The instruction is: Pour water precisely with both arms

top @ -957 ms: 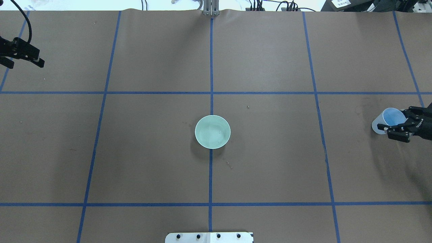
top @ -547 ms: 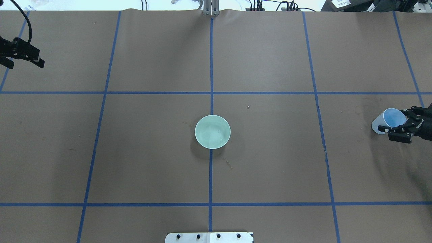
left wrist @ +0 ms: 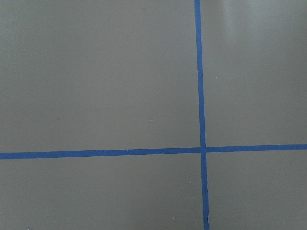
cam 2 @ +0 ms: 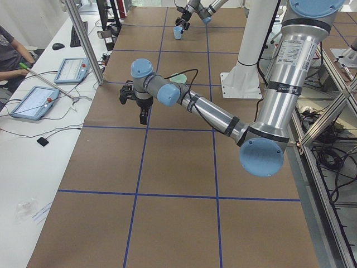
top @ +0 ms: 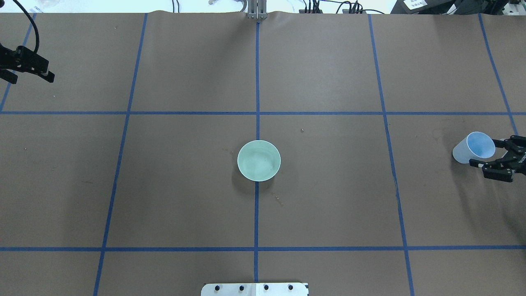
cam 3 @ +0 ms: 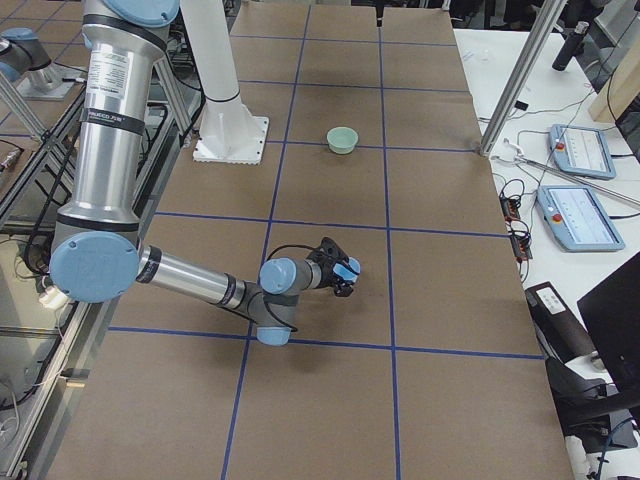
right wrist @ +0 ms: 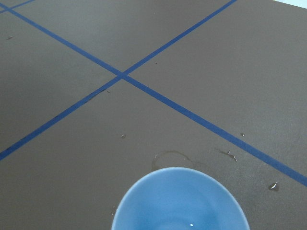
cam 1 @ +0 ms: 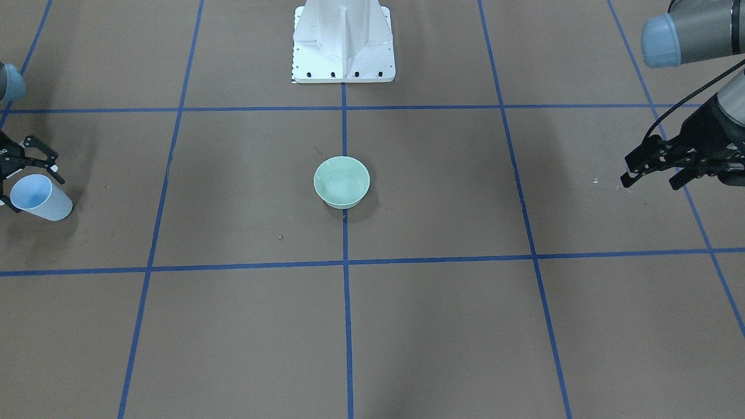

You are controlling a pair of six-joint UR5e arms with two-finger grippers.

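The right jaws stand spread, their fingers [top: 497, 172] drawn back toward the right border of the overhead view. A second ago the pale blue cup [top: 472, 149] sat deep between them. Now only its near side lies between the tips, and I cannot tell whether a tip grazes its wall. The cup itself has not shifted. It stands upright on the table [top: 328, 205], just ahead of the jaws. In the right wrist view its blue inside shows one small white glint low down. Past its rim, small drops [right wrist: 230, 154] and a faint ring mark lie on the brown surface. The right arm [cam 3: 190, 277] runs low along the table behind the jaws.

The left jaws are also spread and hold nothing. They hang where they hung before, over a crossing of blue tape lines [left wrist: 200, 148], with the left arm [cam 2: 212, 114] stretched out behind them.

Well apart from both pairs of jaws, the green bowl [top: 259, 160] sits unmoved on the middle tape line. No water shows in it.

Between the left jaws and the bowl lies only bare brown table crossed by tape. The white pedestal [cam 1: 343, 43] is bolted at the robot's side, behind the bowl. Beyond the table's far long edge, a white desk carries two control panels [cam 3: 575, 150].

The white lettering on the body of the right jaws is too small to read, and so are the panels' screens.
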